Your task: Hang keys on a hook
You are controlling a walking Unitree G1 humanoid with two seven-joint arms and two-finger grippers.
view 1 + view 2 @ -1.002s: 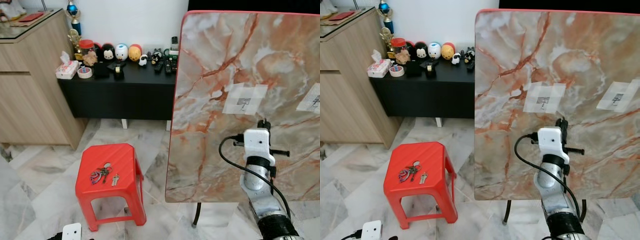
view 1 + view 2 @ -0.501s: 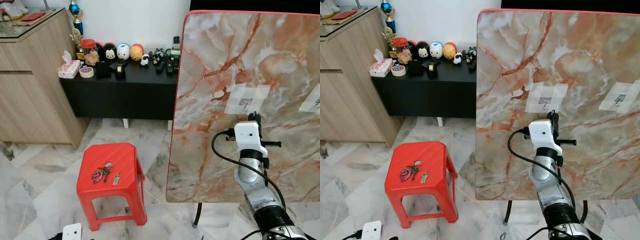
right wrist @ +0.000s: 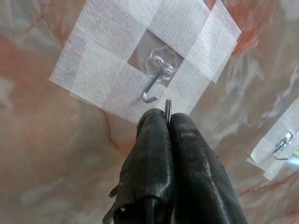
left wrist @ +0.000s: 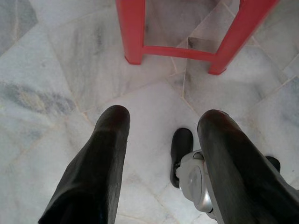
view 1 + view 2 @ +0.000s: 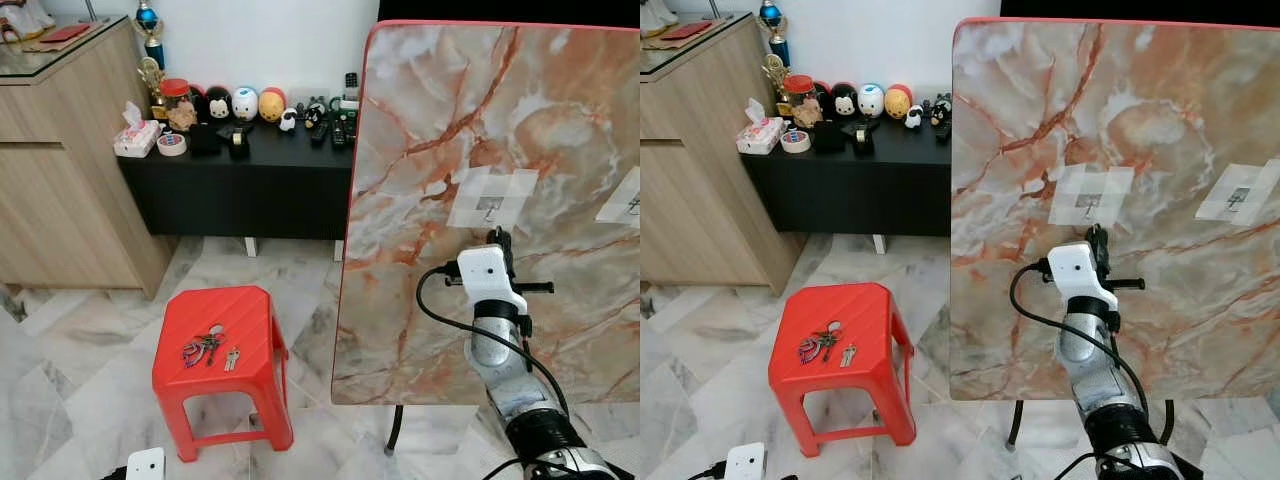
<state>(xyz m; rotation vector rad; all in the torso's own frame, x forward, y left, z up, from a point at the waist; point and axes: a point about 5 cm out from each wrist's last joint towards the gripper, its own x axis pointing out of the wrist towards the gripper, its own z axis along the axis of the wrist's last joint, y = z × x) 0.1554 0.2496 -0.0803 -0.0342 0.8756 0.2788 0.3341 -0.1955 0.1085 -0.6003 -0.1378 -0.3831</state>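
Just below the taped clear hook (image 3: pixel 156 77) on the marble panel (image 5: pixel 440 120), right gripper (image 3: pixel 168 119) jaws pinched tight on a key ring (image 3: pixel 167 108), prob. w/ keys under. Approach step; next needs a slight lift to thread ring over hook tip. Another key bunch (image 5: pixel 207 346) lies on the red stool (image 5: pixel 245 315).

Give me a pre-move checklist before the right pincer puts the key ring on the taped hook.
1. Ring held: right pincer shut on key ring: ok.
2. Hook free, nothing hanging on it: ok.
3. Ring lined up just below hook tip, not yet over it: ok.
4. Tape patch holding hook on the marble board: ok.
5. Keys dangling under the ring: cannot tell.
6. Left pincer open, low over floor, out of the way: ok.
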